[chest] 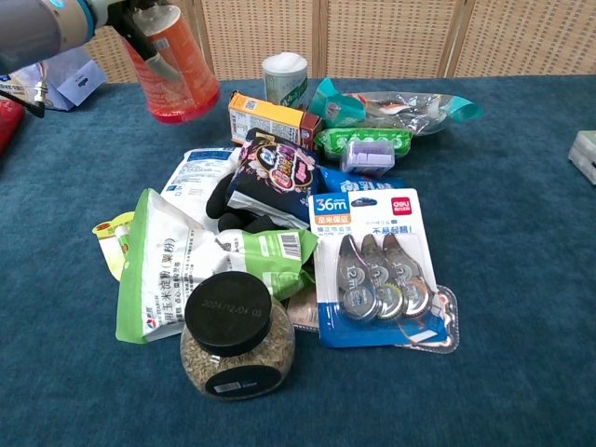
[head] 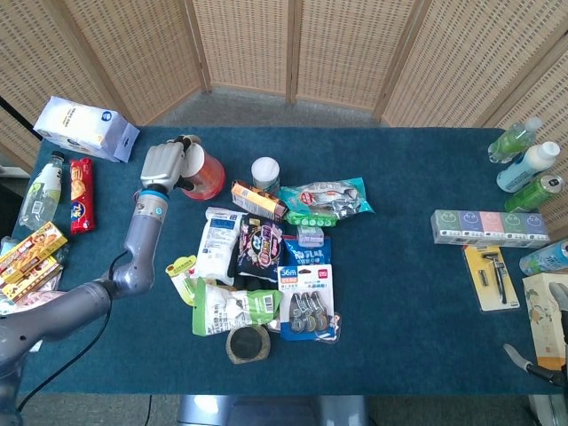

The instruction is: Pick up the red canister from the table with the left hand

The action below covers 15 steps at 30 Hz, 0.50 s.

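We observed the left hand [head: 162, 165] grasping the red canister [chest: 173, 67], its fingers [chest: 147, 48] wrapped around the body. The canister was tilted and raised clear of the table [head: 399, 302], toward the far left corner, apart from the orange box [chest: 273, 117] and the white-lidded jar [chest: 285, 78]. The right hand [head: 537, 366] appeared only at the near right edge; it was open and empty.

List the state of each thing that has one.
Red canister: lifted clear of the table, tilted, held.
Left robot hand: grips the canister.
White cup: upright, lidded.
Jar: upright, black lid on.
Orange box: lying flat.
Green bag: lying flat, sealed.
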Each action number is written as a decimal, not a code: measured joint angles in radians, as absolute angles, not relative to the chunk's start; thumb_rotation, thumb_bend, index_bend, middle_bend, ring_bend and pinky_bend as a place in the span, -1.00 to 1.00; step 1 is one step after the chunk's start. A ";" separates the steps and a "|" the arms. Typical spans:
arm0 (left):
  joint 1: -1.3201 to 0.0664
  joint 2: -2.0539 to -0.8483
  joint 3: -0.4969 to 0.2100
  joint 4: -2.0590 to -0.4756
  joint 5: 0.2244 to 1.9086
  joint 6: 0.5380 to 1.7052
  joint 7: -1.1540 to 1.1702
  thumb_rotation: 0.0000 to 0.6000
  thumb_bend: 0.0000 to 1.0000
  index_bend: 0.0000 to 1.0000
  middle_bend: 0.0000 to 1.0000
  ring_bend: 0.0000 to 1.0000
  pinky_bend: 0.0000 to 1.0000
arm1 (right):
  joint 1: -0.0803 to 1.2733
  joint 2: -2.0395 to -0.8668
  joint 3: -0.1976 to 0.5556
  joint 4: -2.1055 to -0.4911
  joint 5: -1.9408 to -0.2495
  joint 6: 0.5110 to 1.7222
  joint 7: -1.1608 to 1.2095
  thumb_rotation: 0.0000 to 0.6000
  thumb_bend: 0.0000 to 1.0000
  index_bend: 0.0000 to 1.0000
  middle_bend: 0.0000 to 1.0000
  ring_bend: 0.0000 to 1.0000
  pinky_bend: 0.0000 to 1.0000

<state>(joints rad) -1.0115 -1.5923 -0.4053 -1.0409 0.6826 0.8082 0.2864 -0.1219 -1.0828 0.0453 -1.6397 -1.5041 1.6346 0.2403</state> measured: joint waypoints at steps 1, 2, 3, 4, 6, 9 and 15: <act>-0.991 -1.557 -0.411 -1.105 0.691 0.828 0.272 1.00 -0.77 0.81 0.72 1.00 1.00 | -0.117 -1.088 0.045 -1.637 -1.507 1.627 0.241 0.79 -0.71 -1.00 -1.00 -1.00 -1.00; -0.975 -1.529 -0.416 -1.154 0.696 0.842 0.262 1.00 -0.77 0.80 0.71 1.00 1.00 | -0.113 -1.092 0.045 -1.634 -1.509 1.621 0.241 0.79 -0.71 -1.00 -1.00 -1.00 -1.00; -0.959 -1.500 -0.421 -1.204 0.701 0.855 0.252 1.00 -0.77 0.79 0.70 1.00 1.00 | -0.110 -1.097 0.044 -1.630 -1.511 1.616 0.243 0.80 -0.70 -1.00 -1.00 -1.00 -1.00; -0.938 -1.461 -0.428 -1.270 0.708 0.872 0.239 1.00 -0.77 0.78 0.69 1.00 1.00 | -0.106 -1.104 0.044 -1.625 -1.513 1.610 0.246 0.79 -0.70 -1.00 -1.00 -1.00 -1.00; -0.908 -1.400 -0.439 -1.368 0.718 0.897 0.221 1.00 -0.77 0.77 0.67 1.00 1.00 | -0.100 -1.115 0.042 -1.616 -1.516 1.601 0.252 0.78 -0.71 -1.00 -1.00 -1.00 -1.00; -0.861 -1.305 -0.461 -1.516 0.735 0.937 0.190 1.00 -0.77 0.77 0.64 1.00 1.00 | -0.095 -1.130 0.040 -1.598 -1.523 1.595 0.263 0.79 -0.71 -1.00 -1.00 -1.00 -1.00; -0.789 -1.159 -0.510 -1.731 0.762 1.003 0.112 1.00 -0.77 0.77 0.63 1.00 1.00 | -0.091 -1.152 0.035 -1.569 -1.532 1.592 0.288 0.77 -0.70 -1.00 -1.00 -1.00 -1.00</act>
